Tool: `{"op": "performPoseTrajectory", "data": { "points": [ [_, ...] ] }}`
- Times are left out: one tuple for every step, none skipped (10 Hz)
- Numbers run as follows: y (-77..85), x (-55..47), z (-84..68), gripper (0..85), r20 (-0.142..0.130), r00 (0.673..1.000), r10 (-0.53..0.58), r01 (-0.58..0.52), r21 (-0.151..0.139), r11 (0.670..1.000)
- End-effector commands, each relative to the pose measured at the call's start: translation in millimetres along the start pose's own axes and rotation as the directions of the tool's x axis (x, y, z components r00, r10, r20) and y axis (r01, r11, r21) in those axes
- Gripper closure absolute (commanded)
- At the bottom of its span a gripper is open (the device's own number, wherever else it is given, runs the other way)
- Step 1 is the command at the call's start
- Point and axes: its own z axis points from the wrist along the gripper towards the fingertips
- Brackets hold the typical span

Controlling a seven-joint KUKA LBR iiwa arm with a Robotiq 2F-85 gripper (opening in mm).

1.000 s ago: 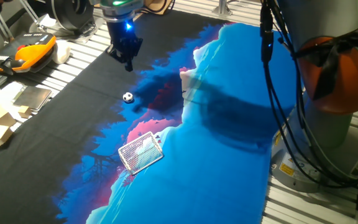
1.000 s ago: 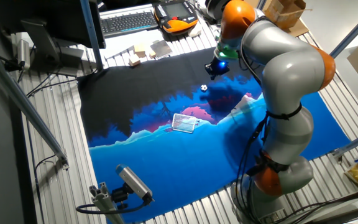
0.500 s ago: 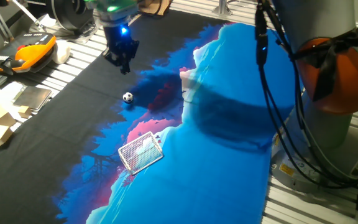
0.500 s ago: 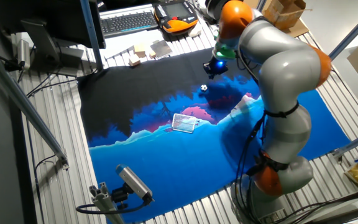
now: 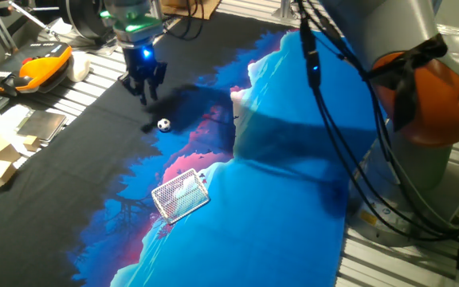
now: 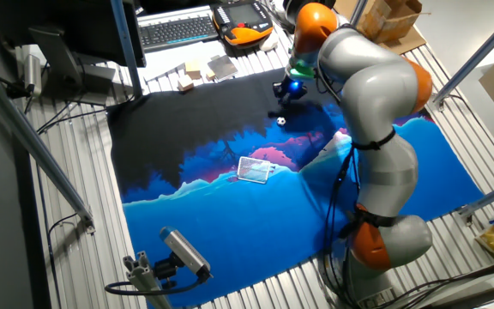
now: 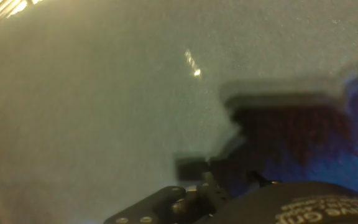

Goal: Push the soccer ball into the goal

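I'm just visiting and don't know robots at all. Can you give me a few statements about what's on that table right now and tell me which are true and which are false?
1. The soccer ball lies inside the goal. False: it sits on the cloth, well apart from the goal.
2. The gripper is holding the ball. False: it hangs beside the ball, not touching it.
3. The ball lies between the gripper and the goal. True.
4. An orange handheld controller lies off the cloth at the table's edge. True.
5. The cloth is plain white. False: it is black and blue with pink patches.
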Motion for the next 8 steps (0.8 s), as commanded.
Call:
{"op": "performPoseTrajectory", "data": {
  "points": [
    [-0.8, -1.2, 3.1, 51.0, -0.011, 1.0, 0.005, -0.005, -0.002, 1.0],
    [-2.0, 0.4, 6.7, 51.0, 0.005, 1.0, 0.001, -0.001, 0.007, 1.0],
    [-4.3, 3.6, 10.4, 51.0, 0.016, 1.0, 0.007, -0.008, 0.028, 1.0],
    [-6.8, 8.1, 15.7, 34.0, 0.025, 1.0, 0.008, -0.009, 0.032, 0.999],
    [-8.1, 13.0, 21.6, 34.0, 0.029, 1.0, 0.009, -0.01, 0.032, 0.999],
    [-10.6, 16.5, 26.1, 34.0, 0.04, 0.999, 0.008, -0.01, 0.04, 0.999],
    [-15.9, 18.7, 31.6, 34.0, 0.052, 0.999, 0.001, -0.003, 0.042, 0.999],
    [-18.4, 17.9, 32.8, 34.0, 0.05, 0.999, 0.0, -0.001, 0.036, 0.999]
  ]
}}
